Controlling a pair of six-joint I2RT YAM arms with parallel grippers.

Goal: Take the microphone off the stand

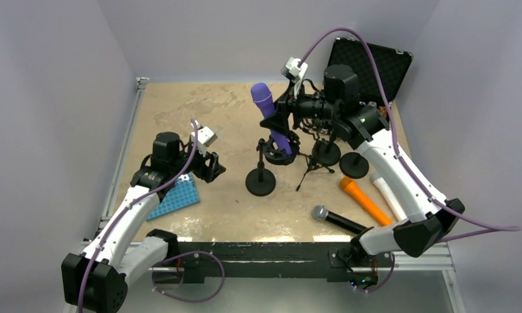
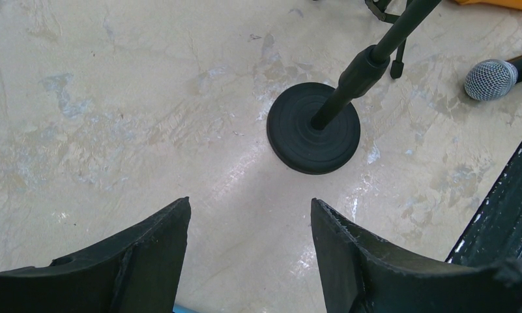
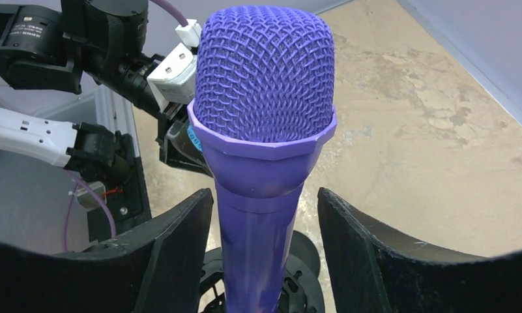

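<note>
Purple microphone [image 3: 264, 98] sits tilted in its stand [image 1: 277, 159], toward 12 o'clock on the table [image 1: 199, 104]. I see my right end effector [image 3: 264, 199] straddling its handle, fingers apart, with a gap on one side. My left end effector [image 2: 250, 205] hangs at 9 o'clock, spread, gripping nothing.

You have nothing to read here: no text, label, brand or number shows legibly in any view, neither on the purple microphone [image 3: 264, 98] standing inside the right claw [image 3: 264, 195] nor on the worktop [image 2: 115, 98] ahead of the left claw [image 2: 250, 205].
</note>
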